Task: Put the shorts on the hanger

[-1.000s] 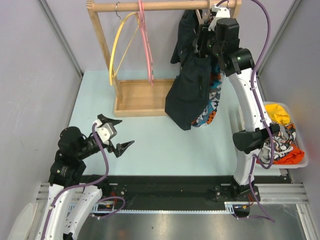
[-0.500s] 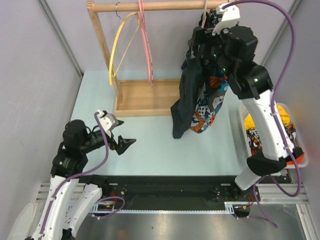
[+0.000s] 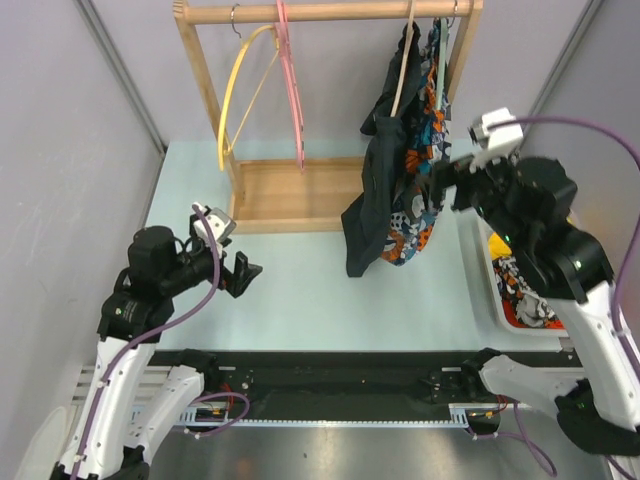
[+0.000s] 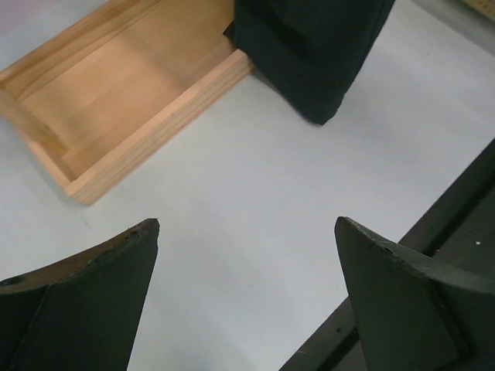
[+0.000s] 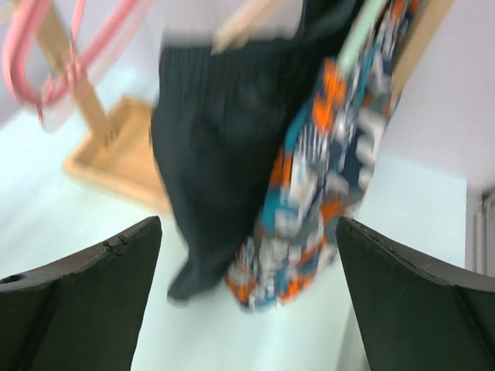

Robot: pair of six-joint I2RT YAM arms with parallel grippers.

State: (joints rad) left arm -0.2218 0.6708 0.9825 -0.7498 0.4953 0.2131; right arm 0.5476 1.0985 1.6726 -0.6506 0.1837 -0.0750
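Note:
The dark navy shorts [image 3: 378,190] hang from the thin tan hanger [image 3: 403,70] on the wooden rail, their lower end reaching the table. In the right wrist view, blurred, the shorts [image 5: 224,131] and the hanger [image 5: 240,19] lie ahead of my right gripper [image 5: 248,220], which is open, empty and apart from them. From above, the right gripper [image 3: 440,188] sits just right of the hung clothes. My left gripper [image 3: 240,248] is open and empty over the table at the left. Its wrist view has the left gripper [image 4: 247,222] low in frame and the shorts' hem [image 4: 317,46] far ahead.
A blue-orange-white patterned garment [image 3: 422,195] hangs right behind the shorts. A yellow hanger [image 3: 245,90] and a pink hanger [image 3: 290,80] hang further left on the rail [image 3: 330,12]. The rack's wooden base tray [image 3: 290,195] lies below. A white basket [image 3: 497,290] of clothes stands at the right.
My right gripper has opened, let go of the shorts and hanger, and drawn back from the rail toward the near right. The shorts have swung and now hang free. The left arm shifted slightly.

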